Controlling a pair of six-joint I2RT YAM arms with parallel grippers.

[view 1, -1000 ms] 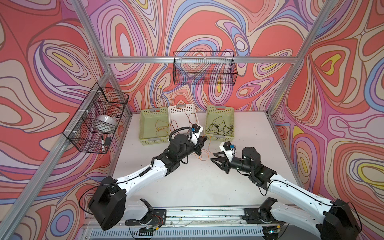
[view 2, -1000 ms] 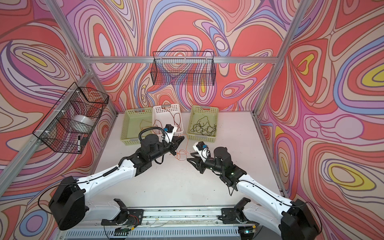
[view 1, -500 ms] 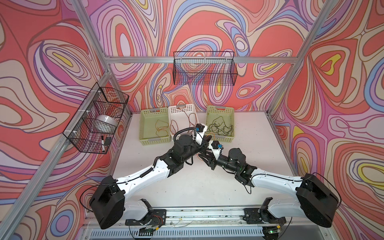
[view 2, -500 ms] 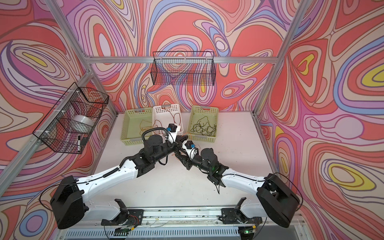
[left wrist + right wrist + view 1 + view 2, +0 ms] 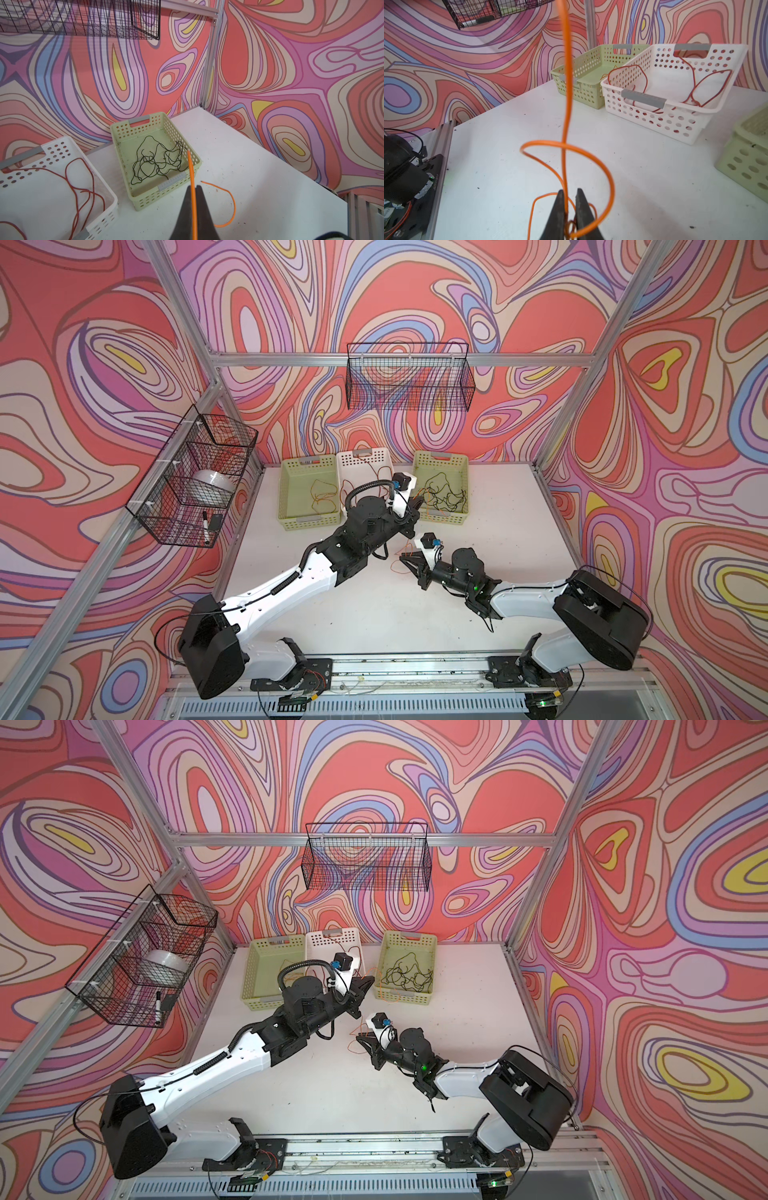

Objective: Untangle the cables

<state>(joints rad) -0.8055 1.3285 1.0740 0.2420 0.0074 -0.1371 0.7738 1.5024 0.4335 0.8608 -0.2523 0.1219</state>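
Looking at the orange cable first: it's a thin, smooth, bright cord, limp enough to curl into a round loop just ahead of the right hand. Our left hand is clenched on it. The cord is squeezed between two dark wedge-shaped fingers, and a stretch sticks out past the tips. On the right side the cord also drops between the fingers. They're nearly together, but there's a sliver of gap and we honestly can't tell if it's gripping. So the cable is up off the white, speckled desk at both hands, with a loose tail curving on the desk just beside the green basket.

That perforated plastic basket holds the black cable, a scribbly tangle. Next to it the white basket, same hole pattern with grey handles, has the reddish-brown cable in big lazy loops. A second green basket sits on the far side of the white one. Black wire baskets hang on the swirly walls. In both top views the left arm covers part of the white basket.
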